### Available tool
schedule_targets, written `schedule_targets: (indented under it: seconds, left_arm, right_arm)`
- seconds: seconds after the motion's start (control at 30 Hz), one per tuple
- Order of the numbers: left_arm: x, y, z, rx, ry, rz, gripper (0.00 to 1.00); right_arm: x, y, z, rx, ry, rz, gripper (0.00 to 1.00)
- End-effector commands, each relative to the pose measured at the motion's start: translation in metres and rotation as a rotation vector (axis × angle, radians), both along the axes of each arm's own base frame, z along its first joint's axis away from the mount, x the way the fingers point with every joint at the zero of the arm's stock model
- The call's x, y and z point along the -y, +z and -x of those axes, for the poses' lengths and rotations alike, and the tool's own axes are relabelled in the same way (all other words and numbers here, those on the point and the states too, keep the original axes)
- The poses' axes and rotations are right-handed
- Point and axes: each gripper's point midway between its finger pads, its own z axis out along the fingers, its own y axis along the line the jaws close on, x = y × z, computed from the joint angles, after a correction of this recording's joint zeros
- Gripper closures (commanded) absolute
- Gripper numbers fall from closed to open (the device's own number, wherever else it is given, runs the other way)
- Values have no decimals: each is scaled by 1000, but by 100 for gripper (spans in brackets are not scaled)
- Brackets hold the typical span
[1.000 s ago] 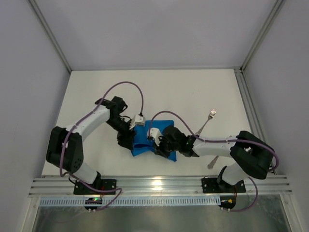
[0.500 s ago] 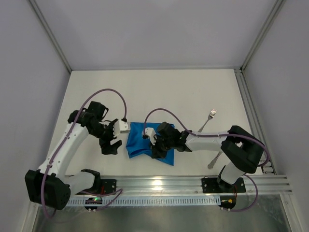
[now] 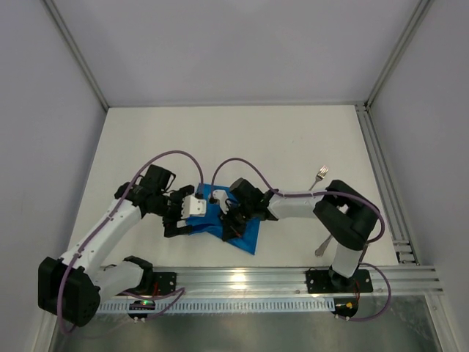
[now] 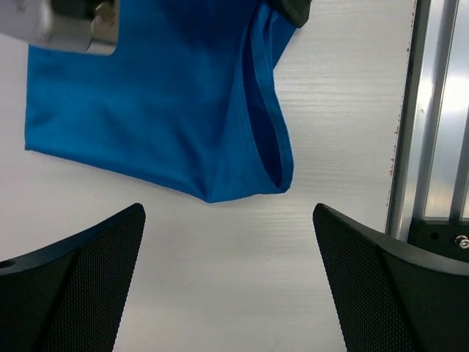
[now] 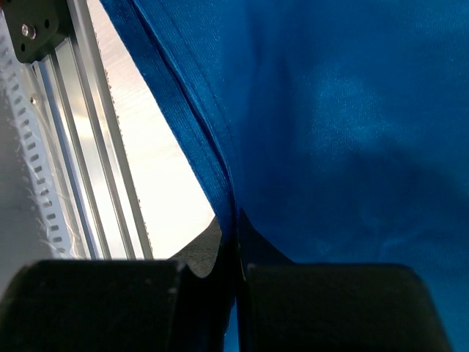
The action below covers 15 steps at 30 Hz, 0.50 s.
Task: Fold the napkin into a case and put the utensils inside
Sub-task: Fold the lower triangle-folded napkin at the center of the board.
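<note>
The bright blue napkin (image 3: 248, 236) lies crumpled near the table's front middle, one edge folded over (image 4: 264, 139). My right gripper (image 3: 229, 223) is shut on a hem of the napkin (image 5: 330, 110), and the cloth runs down between its closed jaws (image 5: 236, 293). My left gripper (image 3: 178, 222) stands wide open just left of the cloth, its fingers (image 4: 66, 293) over bare table with nothing between them (image 4: 229, 279). A silver fork (image 3: 316, 178) lies to the right. A second utensil (image 3: 322, 247) shows partly beside the right arm's base.
A metal rail (image 3: 242, 279) runs along the table's near edge, close to the napkin (image 4: 432, 110) (image 5: 66, 132). Grey walls enclose the white table (image 3: 242, 139) on three sides.
My left gripper opened wide, swung left and came back beside the cloth's left edge. The right gripper dragged the napkin leftward, still shut on it.
</note>
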Motion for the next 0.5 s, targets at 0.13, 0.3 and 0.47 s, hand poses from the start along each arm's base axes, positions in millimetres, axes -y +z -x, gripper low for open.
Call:
schedule_targets:
  seconds: [0.13,0.3,0.47]
  left_arm:
    - [15,-23,5,92,-141,-17,1]
    - [12,-36,-13,152,-77,-73,2]
    - [14,-40,-42,257,-28,-115,22]
  right_arm:
    - [-24,17,-12,-72,1,-52,96]
    - [-24,17,-18,-101,-19,-72,96]
    - [-25,18,-20,-121,-14,-78,96]
